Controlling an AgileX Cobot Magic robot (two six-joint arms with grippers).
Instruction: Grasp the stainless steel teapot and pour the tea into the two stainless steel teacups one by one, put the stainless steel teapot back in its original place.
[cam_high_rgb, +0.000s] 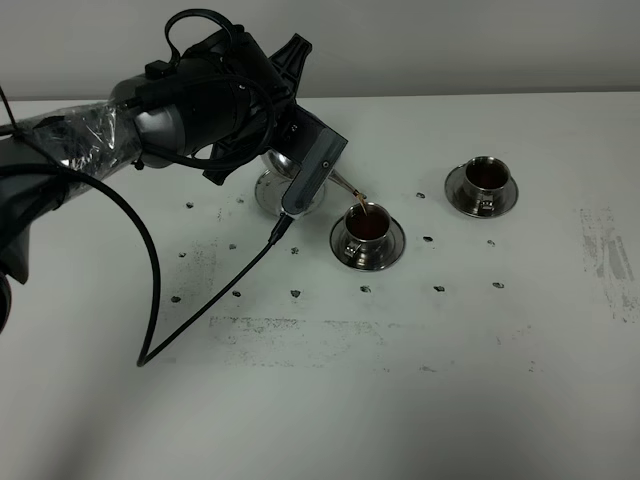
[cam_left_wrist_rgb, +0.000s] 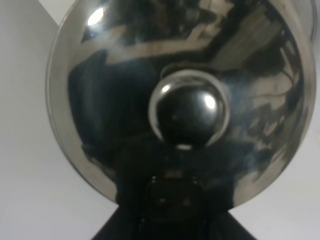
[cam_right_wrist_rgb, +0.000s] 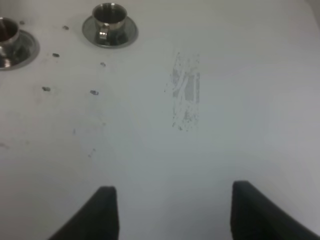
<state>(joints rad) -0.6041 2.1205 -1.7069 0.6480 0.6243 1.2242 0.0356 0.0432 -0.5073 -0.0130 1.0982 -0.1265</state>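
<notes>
My left gripper (cam_high_rgb: 285, 140) is shut on the stainless steel teapot (cam_left_wrist_rgb: 150, 65), tilted over the table. The arm hides most of the pot from above; only its thin spout (cam_high_rgb: 347, 184) sticks out, with tea (cam_high_rgb: 359, 198) running into the near teacup (cam_high_rgb: 367, 228) on its saucer. The far teacup (cam_high_rgb: 483, 177) holds dark tea too. Up close, the left wrist view is filled by the shiny lid and its round knob (cam_left_wrist_rgb: 190, 112). The round steel coaster dish (cam_high_rgb: 267, 195) lies partly under the arm. My right gripper (cam_right_wrist_rgb: 170, 215) hangs open over bare table, both cups (cam_right_wrist_rgb: 109, 22) beyond it.
The white table (cam_high_rgb: 450, 380) carries small dark marks and a grey scuffed patch (cam_high_rgb: 605, 255) at the right. A black cable (cam_high_rgb: 150, 300) loops down from the left arm onto the tabletop.
</notes>
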